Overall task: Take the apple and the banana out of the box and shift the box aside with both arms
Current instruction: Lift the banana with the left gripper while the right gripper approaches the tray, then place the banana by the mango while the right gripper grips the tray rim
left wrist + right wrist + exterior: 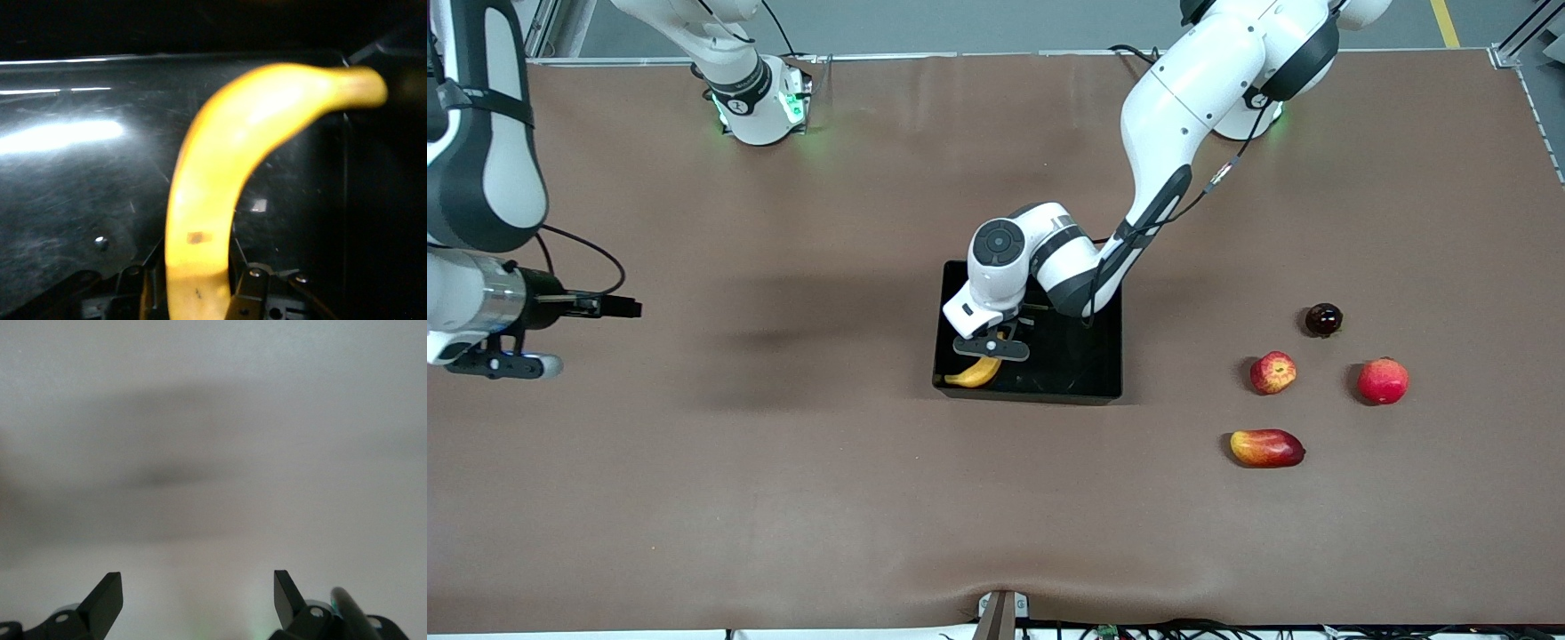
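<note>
Brown table [783,498]; left claw [989,348] gripping banana [975,372]

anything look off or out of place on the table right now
Nothing stands out. The left gripper holds the banana inside the black tray; the right gripper waits open over bare table. The apple and other fruits lie whole, toward the left arm's end.

My two arms [1192,107] are white, rounded shells joined by grey-black rings, with a black cable [1183,209] clipped along the left forearm. A dark disc caps my left wrist. My bases [760,111] glow green. My right gripper [197,600] has flat black fingers [107,597] on silver-screwed mounts.
</note>
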`<state>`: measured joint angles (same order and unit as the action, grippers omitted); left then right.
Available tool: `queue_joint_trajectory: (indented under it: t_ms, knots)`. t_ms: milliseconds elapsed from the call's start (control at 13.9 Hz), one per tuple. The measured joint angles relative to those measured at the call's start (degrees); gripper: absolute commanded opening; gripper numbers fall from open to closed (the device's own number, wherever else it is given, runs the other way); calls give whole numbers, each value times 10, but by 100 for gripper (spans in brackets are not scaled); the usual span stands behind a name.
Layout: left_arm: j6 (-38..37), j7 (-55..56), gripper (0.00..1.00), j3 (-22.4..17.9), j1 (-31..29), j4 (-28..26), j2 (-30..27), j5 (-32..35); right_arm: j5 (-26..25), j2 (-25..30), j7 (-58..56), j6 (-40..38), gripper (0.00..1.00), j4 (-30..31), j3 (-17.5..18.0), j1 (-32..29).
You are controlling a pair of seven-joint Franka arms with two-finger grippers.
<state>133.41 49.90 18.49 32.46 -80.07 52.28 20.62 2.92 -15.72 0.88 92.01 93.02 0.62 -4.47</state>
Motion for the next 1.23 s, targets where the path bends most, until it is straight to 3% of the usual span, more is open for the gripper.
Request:
queue_joint_trajectory:
  t_ms: [216, 577, 937, 1225]
  knots:
    - [-36, 0, 0, -1, 1, 12, -23, 2, 14, 9, 41, -13, 100, 6, 2, 16]
    - [-133, -11, 0, -4, -29, 19, -128, 2, 76, 24, 59, -23, 100, 16, 5, 40]
    - [-229, -135, 0, -5, -142, 16, -212, -32, 107, 20, 171, 131, 100, 106, 8, 147]
    - [-255, -263, 0, -7, -265, 2, -224, -37, 108, -4, 285, 227, 100, 121, 9, 254]
